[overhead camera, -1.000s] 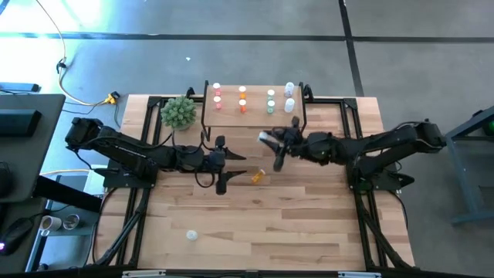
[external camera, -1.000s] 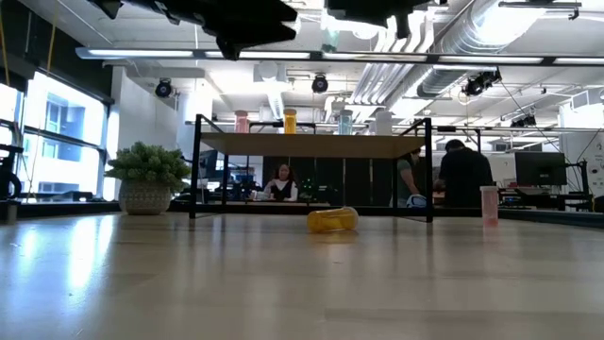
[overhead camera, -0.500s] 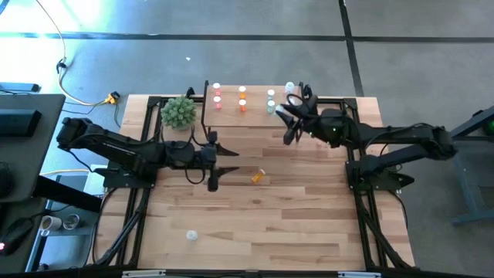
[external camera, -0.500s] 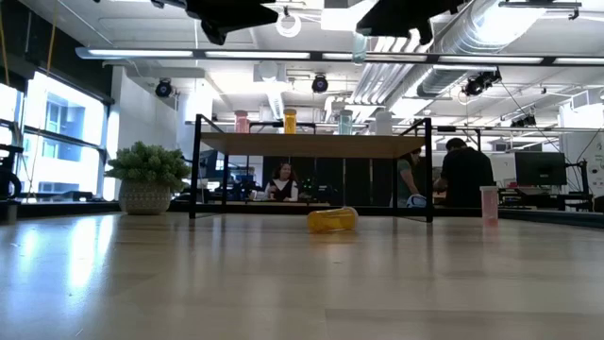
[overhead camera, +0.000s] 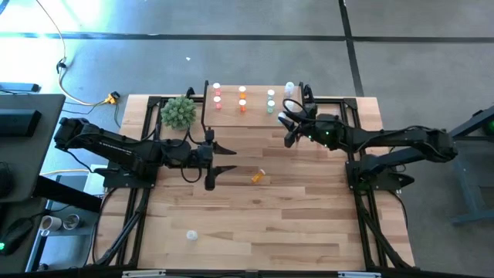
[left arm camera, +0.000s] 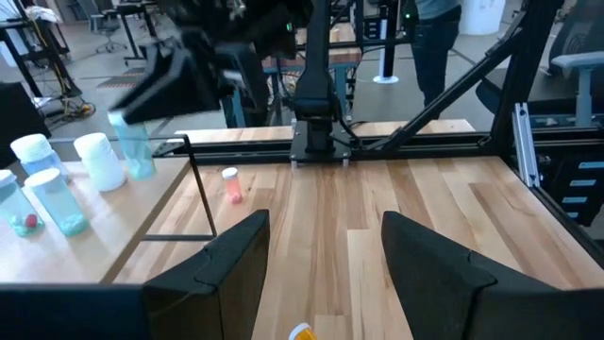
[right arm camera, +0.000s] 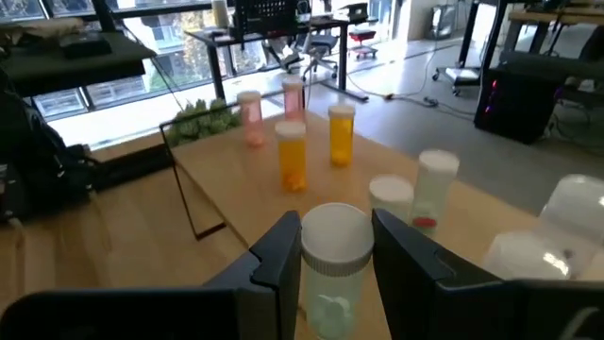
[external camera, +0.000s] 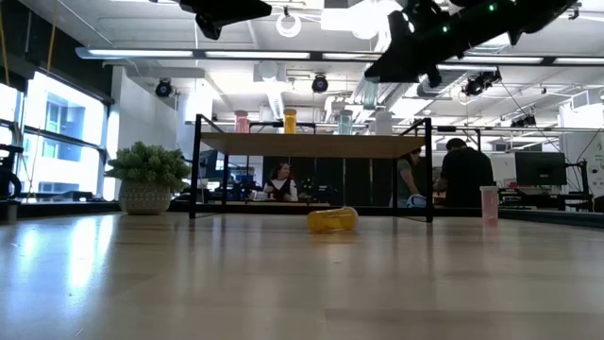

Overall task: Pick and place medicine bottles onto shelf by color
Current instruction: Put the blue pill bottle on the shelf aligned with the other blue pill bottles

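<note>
My right gripper (overhead camera: 287,126) is shut on a green, white-capped medicine bottle (right arm camera: 335,274) in the air at the shelf's (overhead camera: 255,108) right end. Pink (overhead camera: 217,91), orange (overhead camera: 242,96), green (overhead camera: 271,99) and white (overhead camera: 289,89) bottles stand upright on the shelf. An orange bottle (overhead camera: 258,177) lies on its side on the table's middle. A white one (overhead camera: 191,235) sits near the front left. My left gripper (overhead camera: 230,159) hovers open left of the orange bottle, with nothing between its fingers. My right gripper pinches the green bottle's white cap (right arm camera: 335,234) between its two fingers (right arm camera: 283,247). The fingers come almost level from the table's right side. The bottle (left arm camera: 132,149) hangs upright below the fingers, lifted clear, just above the shelf's right end.
A green spiky plant in a pot (overhead camera: 179,112) stands left of the shelf. A pink bottle (left arm camera: 231,184) stands on the table beyond the shelf's right end. Bare table lies toward the near edge. People sit and stand in the room behind (external camera: 462,175).
My right gripper has carried the green bottle from over the table's middle toward the far edge, to the shelf's right end, and has turned somewhat. My left gripper has drawn back toward the table's left and risen a little, still open. The orange bottle has stayed put.
</note>
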